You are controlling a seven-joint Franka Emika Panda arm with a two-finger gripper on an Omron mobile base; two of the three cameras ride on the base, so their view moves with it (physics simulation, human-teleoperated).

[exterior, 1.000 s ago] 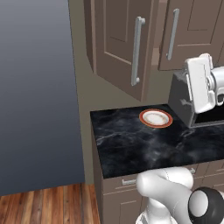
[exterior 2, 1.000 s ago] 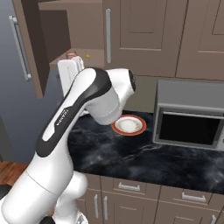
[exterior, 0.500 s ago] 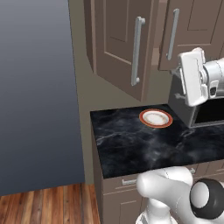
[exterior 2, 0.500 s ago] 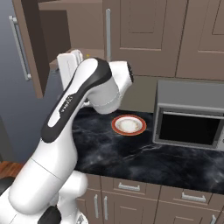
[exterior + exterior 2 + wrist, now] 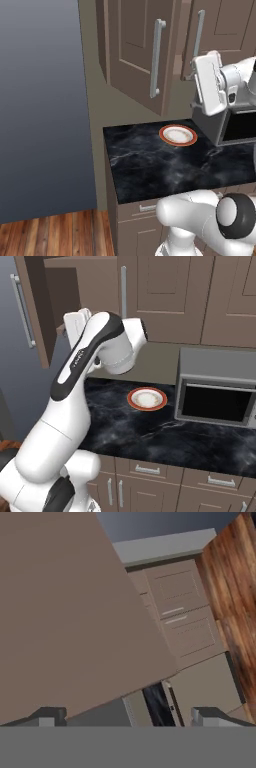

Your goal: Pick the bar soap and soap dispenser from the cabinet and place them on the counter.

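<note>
- Bench room: black marble-patterned bench lies bare from its left edge to one orange-rimmed round plate, which sits just beside one grey microwave.
- Brown wooden wall cabinet has one door swung open; soap items cannot be made out.
- Robot's jaws stand wide apart, holding nothing, under the cabinet's flat brown panel.

No text, label, brand, number or sign can be read — not on any surface.

Arm higher, nearer cabinet
</note>
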